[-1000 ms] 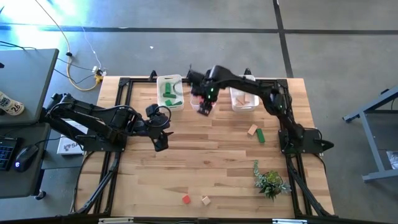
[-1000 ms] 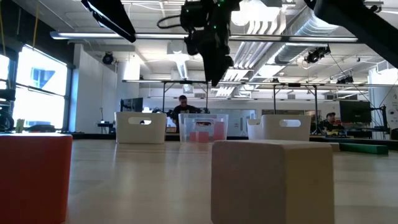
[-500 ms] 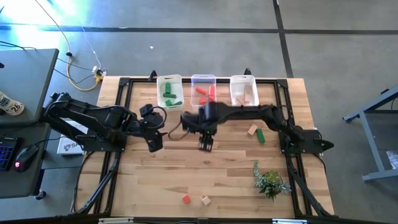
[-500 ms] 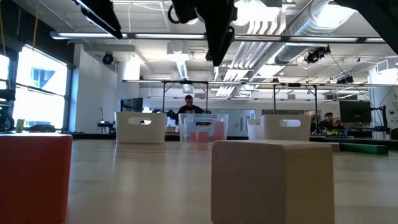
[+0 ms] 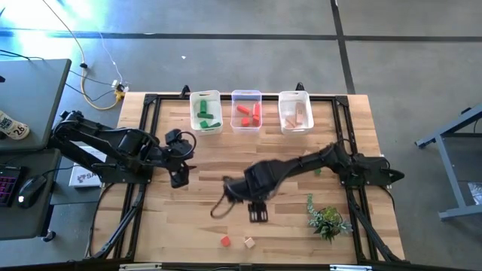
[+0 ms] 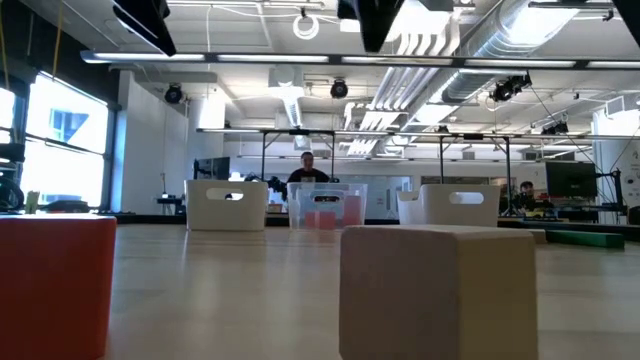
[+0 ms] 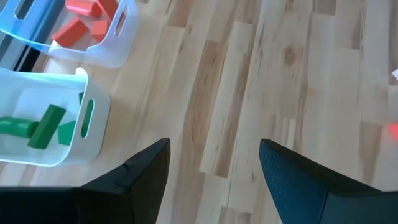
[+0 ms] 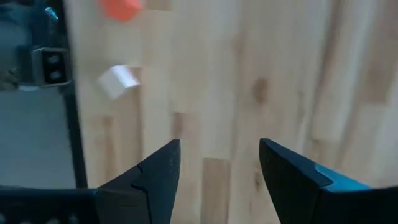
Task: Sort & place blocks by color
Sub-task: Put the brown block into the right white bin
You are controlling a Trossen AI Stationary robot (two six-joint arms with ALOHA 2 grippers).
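Note:
A red cube (image 5: 225, 241) and a tan cube (image 5: 248, 242) rest flat on the table near its near edge. They fill the low view's foreground as the red cube (image 6: 50, 285) and the tan cube (image 6: 440, 290). My right gripper (image 5: 258, 213) is open and hovers just beyond them; its wrist view shows the red cube (image 8: 121, 7) and the tan cube (image 8: 118, 81) ahead of the gripper (image 8: 217, 162). My left gripper (image 5: 179, 169) is open over bare table at the left, as its own view of the gripper (image 7: 214, 168) shows. Green blocks lie in the left bin (image 5: 205, 111), red ones in the middle bin (image 5: 246, 110), and tan ones in the right bin (image 5: 295, 111).
The three bins stand in a row at the far edge. A small leafy plant (image 5: 327, 218) stands right of my right gripper. My right arm stretches across the table's right half and covers the spot where loose blocks lay. A person (image 6: 307, 170) sits in the room beyond.
My right gripper has swung from over the red bin at the far edge, across the table's middle, toward the near edge, ending close to the red and tan cubes. My left gripper has drawn back a little toward the table's left edge. No block has moved.

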